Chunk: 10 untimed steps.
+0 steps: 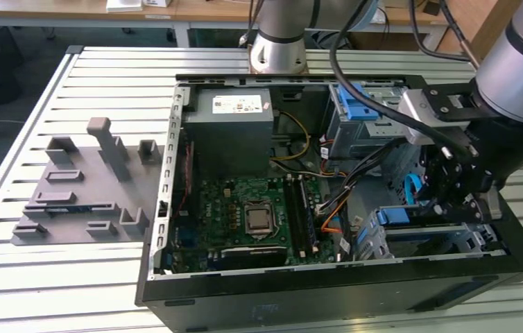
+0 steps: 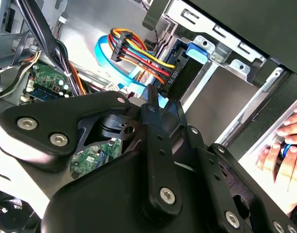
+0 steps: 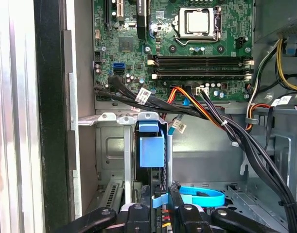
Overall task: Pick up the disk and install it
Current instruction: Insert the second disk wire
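The pincer hangs low at the right of the exterior view, inside the open computer case, by the disk standing in its slot. It is partly open.

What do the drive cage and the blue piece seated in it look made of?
The drive cage looks like bare sheet metal: dull grey, with folded edges and punched holes. The blue piece looks like moulded plastic: even colour, soft sheen. The tool is just beside it.

The arm was a thick silver-grey tube at the exterior view's upper right, with black cables looping along it. Below hung the gripper, matte black, its linkage plates pinned by silver screws in the second wrist view.
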Each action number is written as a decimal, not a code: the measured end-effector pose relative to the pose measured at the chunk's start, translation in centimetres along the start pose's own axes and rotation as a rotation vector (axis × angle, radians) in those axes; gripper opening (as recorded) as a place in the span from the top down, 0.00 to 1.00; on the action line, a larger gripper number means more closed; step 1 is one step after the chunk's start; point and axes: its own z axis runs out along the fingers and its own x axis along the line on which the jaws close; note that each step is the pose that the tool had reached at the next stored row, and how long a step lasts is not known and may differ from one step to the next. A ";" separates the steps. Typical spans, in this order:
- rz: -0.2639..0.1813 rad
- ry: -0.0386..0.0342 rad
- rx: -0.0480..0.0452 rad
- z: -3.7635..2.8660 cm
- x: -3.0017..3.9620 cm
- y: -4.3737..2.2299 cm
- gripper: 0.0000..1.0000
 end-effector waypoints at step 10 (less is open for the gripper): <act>0.000 0.0000 0.0000 -0.64 -0.03 -0.04 0.71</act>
